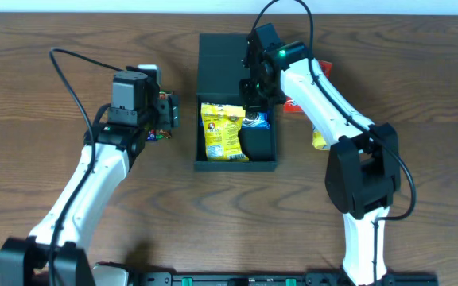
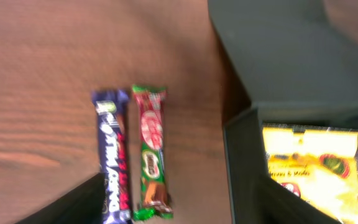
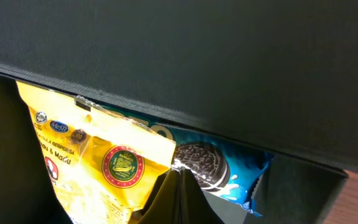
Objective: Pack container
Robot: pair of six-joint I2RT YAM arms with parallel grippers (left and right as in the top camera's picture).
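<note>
Container point(image 1: 235, 165): we note it at the middle of the table point(image 1: 46, 183), toward the far edge, between the two arms. The flap lid is swung open and lies flat on the far side, so the cavity faces up.

Contents: a yellow packet point(image 1: 223, 131) lies along the left half. A blue cookie packet point(image 1: 257, 121) sits in the far right corner, touching the yellow one. The near right part of the cavity looks dark.

Right gripper point(image 1: 254, 97): it is over the far right part of the cavity, above the blue cookie packet. In the right wrist view the fingertips are pressed together, clenched, right where the yellow packet point(image 3: 98, 162) meets the blue cookie packet point(image 3: 216, 168). We cannot tell whether any wrapper is pinched between them. The container's dark wall point(image 3: 197, 62) fills the upper part of that view.

Left gripper point(image 1: 165, 111): it is over two bars just left of the container, apart from it. In the left wrist view the jaws stand released and wide, with one finger point(image 2: 73, 205) at the lower left, and nothing is grasped. Below it, a purple bar point(image 2: 114, 162) and a green-and-red bar point(image 2: 151, 155) lie side by side, with a narrow gap between them, near the container's corner point(image 2: 238, 155).

Right of the container: a red packet point(image 1: 294, 104) and a yellow item point(image 1: 319, 141) lie on the table, both partly hidden by the right arm.
</note>
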